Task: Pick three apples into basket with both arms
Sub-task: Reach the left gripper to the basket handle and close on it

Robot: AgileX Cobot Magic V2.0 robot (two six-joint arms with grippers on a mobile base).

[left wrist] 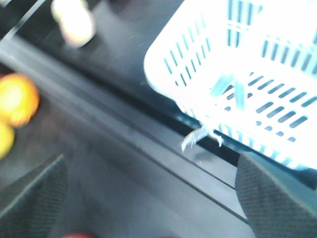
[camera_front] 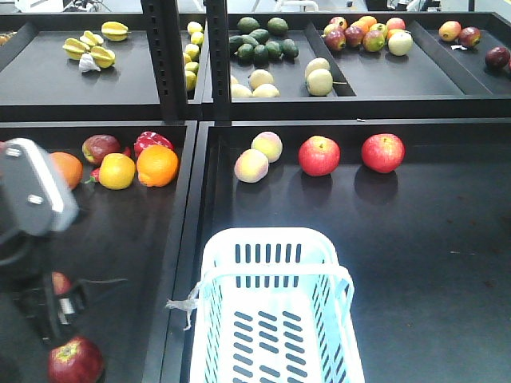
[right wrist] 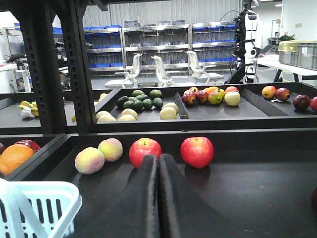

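Dark red apple lies at the front of the left tray, beside the left arm. Its left gripper has fingers wide apart. Pale basket sits on the right tray. Right gripper is pressed together, holding nothing.

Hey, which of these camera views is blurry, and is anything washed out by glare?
Left wrist view: motion-blurred throughout, the basket blown out to white, the orange smeared. Front view: sharp, though the basket is overexposed there too, and the glossy black tray mirrors a red apple. Right wrist view: crisp.
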